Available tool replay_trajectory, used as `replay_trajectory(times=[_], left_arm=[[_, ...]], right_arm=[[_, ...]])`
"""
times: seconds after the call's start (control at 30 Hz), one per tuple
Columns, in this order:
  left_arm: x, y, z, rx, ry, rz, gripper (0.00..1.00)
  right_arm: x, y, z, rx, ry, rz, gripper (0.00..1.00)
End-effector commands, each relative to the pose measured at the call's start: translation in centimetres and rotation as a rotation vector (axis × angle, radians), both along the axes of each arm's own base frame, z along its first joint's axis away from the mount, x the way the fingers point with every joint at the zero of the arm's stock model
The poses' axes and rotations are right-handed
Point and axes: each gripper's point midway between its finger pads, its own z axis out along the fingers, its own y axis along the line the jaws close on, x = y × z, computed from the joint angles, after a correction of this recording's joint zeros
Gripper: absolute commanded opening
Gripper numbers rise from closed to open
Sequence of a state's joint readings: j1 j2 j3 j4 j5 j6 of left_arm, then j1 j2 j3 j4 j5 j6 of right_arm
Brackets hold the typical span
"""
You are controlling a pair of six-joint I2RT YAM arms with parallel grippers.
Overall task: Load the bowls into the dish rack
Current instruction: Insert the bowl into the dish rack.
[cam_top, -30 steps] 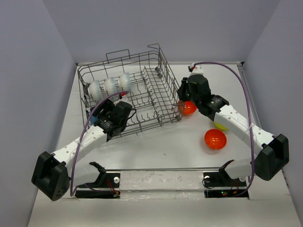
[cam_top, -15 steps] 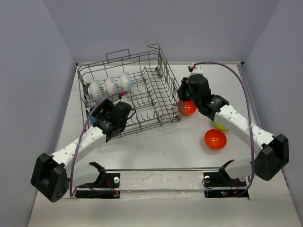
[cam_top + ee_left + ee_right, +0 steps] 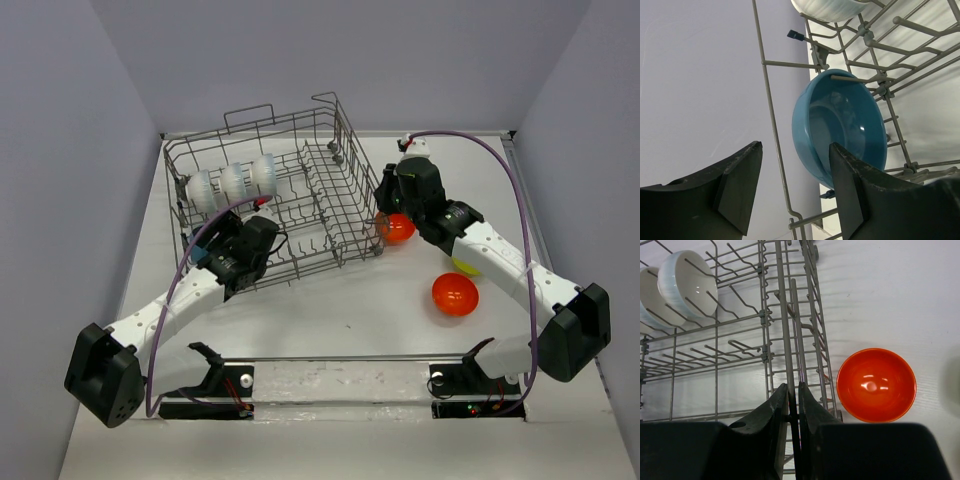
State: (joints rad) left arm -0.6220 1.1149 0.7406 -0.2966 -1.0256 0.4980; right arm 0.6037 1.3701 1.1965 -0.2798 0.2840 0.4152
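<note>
Bowls seen from above: three white bowls (image 3: pixel 232 182) stand in the dish rack (image 3: pixel 352 170), and an orange bowl (image 3: pixel 397 228) lies unmoved on the table (image 3: pixel 330 310) just beside it

Left wrist view: the left gripper (image 3: pixel 795 150) has spread slightly wider and grips nothing; the blue bowl (image 3: pixel 840 125) stands on edge inside the rack, apparently released

Right wrist view: the right gripper (image 3: pixel 793 390) stays pinched on a rack wire

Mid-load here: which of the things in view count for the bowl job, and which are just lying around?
For the job:
- dish rack
- three white bowls, racked
- blue bowl, in the rack
- orange bowl beside the rack
- second orange bowl, on the table
- yellow-green bowl, half hidden under the right arm

Lying about:
- nothing loose, only the purple cables
</note>
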Motion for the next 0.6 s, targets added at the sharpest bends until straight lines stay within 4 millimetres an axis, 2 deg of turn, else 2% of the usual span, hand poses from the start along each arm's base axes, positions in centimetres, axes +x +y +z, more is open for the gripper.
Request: replay_trajectory(times=[0.0, 0.23, 0.43, 0.57], left_arm=[[-0.1, -0.4, 0.0, -0.011, 0.0, -0.022, 0.68], [0.2, -1.3, 0.1, -0.037, -0.003, -0.048, 0.68], [1.4, -3.5, 2.1, -0.187, -0.063, -0.107, 0.68], [2.2, -4.6, 4.2, -0.256, -0.122, -0.133, 0.67]], right_arm=[[-0.4, 0.0, -3.5, -0.028, 0.091, -0.021, 0.01], [-0.3, 0.0, -3.8, -0.028, 0.098, -0.02, 0.01], [-0.3, 0.0, -4.3, -0.035, 0.107, -0.021, 0.01], [-0.2, 0.0, -4.4, -0.039, 0.11, -0.026, 0.01]])
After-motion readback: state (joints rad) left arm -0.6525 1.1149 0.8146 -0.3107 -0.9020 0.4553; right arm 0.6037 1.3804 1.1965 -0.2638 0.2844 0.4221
